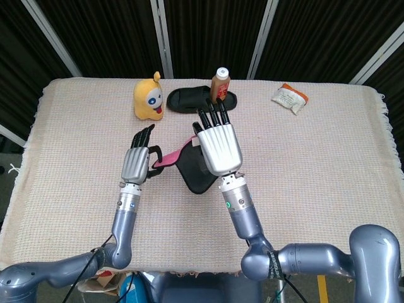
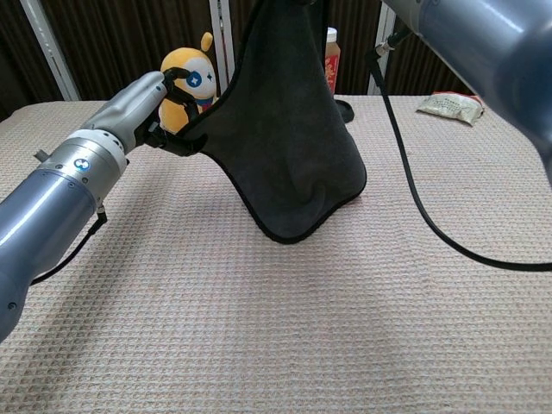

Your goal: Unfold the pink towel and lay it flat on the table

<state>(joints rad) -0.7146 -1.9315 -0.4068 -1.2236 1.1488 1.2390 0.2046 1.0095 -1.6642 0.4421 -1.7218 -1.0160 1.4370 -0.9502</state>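
The towel (image 2: pixel 293 147) hangs in the air as a dark grey sheet with a black hem; its pink side (image 1: pixel 165 160) shows in the head view. Its lowest fold rests on the table. My left hand (image 1: pixel 136 162) pinches one corner at the left, seen in the chest view as my left hand (image 2: pixel 159 112). My right hand (image 1: pixel 218 148) is raised higher and holds the towel's top edge, back of the hand toward the head camera. The right hand's grip lies above the chest view's frame.
A yellow plush toy (image 1: pixel 148 97), a black slipper (image 1: pixel 196 100) and a brown bottle (image 1: pixel 220 84) stand at the back of the woven table cover (image 1: pixel 315 170). A snack packet (image 1: pixel 290 98) lies at the back right.
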